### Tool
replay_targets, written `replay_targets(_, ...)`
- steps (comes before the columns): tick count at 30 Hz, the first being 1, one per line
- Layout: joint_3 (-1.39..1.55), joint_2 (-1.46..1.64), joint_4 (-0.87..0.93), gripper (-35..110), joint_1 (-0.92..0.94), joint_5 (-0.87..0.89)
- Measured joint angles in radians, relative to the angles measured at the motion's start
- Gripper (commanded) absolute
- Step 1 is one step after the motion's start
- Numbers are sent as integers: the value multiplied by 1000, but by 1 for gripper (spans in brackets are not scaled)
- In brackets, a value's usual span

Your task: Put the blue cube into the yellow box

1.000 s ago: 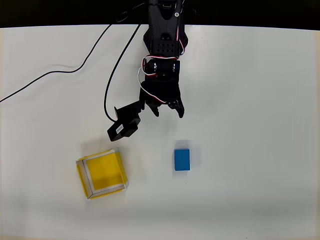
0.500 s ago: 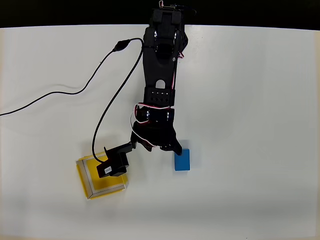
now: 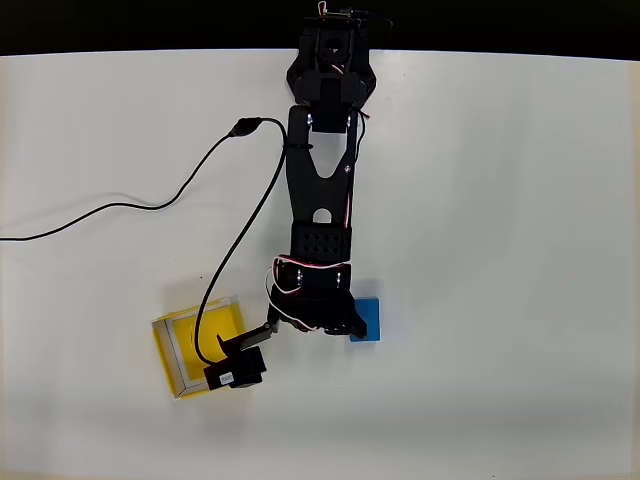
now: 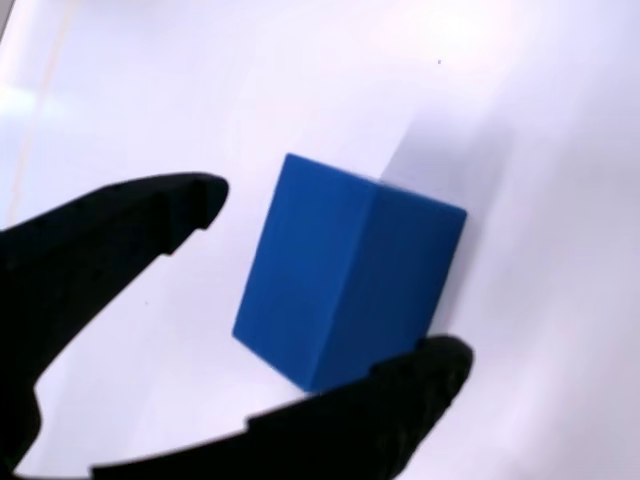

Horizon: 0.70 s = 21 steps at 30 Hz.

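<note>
The blue cube (image 3: 370, 320) lies on the white table, its left part hidden under my black arm in the overhead view. My gripper (image 3: 340, 322) has come down over it and stands open. In the wrist view the blue cube (image 4: 350, 270) sits between the two black fingers (image 4: 120, 235); the upper-left one is clear of it and the lower one overlaps its bottom corner. The yellow box (image 3: 183, 345) rests on the table to the left of the cube, its right corner covered by the wrist camera (image 3: 238, 372).
A black cable (image 3: 130, 205) runs from the left edge across the table to the arm and down to the wrist camera. The table's far edge (image 3: 500, 55) lies along the top, and the arm's base stands there.
The arm has stretched further down the picture, bringing the gripper from just above-left of the cube onto it. The wrist camera has slid down over the box's right corner.
</note>
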Motion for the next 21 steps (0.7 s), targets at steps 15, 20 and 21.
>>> replay_targets(15, -11, -103, -18, 39, -101, 80)
replay_targets(20, -11, -123, -29, 37, -121, 95)
replay_targets(21, -11, -126, -32, 36, -123, 95)
